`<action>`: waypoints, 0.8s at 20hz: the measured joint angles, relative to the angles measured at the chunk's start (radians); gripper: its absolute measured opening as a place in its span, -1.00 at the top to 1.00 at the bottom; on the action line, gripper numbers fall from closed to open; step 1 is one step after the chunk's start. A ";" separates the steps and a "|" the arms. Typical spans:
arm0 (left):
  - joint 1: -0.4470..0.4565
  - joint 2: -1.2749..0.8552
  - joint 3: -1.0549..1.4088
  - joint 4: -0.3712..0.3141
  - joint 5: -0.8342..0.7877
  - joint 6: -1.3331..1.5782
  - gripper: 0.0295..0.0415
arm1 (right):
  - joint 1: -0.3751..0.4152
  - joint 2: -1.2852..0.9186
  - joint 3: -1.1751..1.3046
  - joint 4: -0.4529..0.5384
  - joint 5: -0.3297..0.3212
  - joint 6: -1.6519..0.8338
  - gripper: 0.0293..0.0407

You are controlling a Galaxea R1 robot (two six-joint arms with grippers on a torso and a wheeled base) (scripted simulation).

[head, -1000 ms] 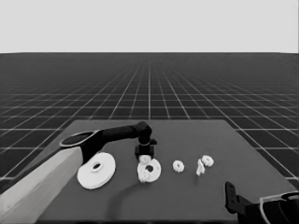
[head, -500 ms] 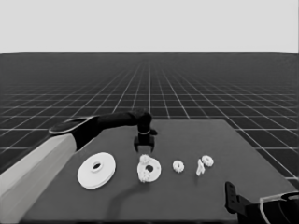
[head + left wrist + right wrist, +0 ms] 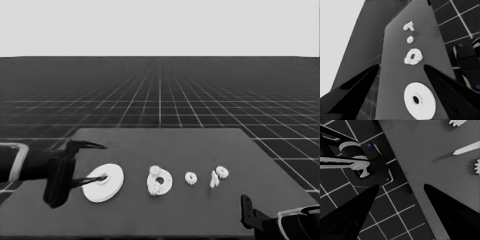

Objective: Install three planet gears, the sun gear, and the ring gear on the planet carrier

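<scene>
Gears (image 3: 156, 185) on smaller round part (image 3: 165, 175) (two visible).

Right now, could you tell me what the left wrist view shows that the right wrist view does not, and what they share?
Only the left wrist view shows the larger round part, the smaller round part with gears on it, and a lone gear beyond. Both wrist views show the floor grid and dark machinery with blue lights. Both show the table and the thin white piece. Each also shows its own open gripper: left gripper, right gripper.
</scene>
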 joint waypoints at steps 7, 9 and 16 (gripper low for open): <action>-0.002 -0.008 0.008 0.001 -0.004 0.009 -0.49 | 0.367 0.853 -1.000 0.517 -0.329 0.884 -0.62; -0.002 -0.008 0.008 0.001 -0.004 0.009 -0.49 | 0.367 0.868 -1.036 0.525 -0.328 0.884 -0.61; -0.002 -0.008 0.008 0.001 -0.004 0.009 -0.49 | 0.177 0.923 -1.188 0.364 -0.233 0.819 -0.61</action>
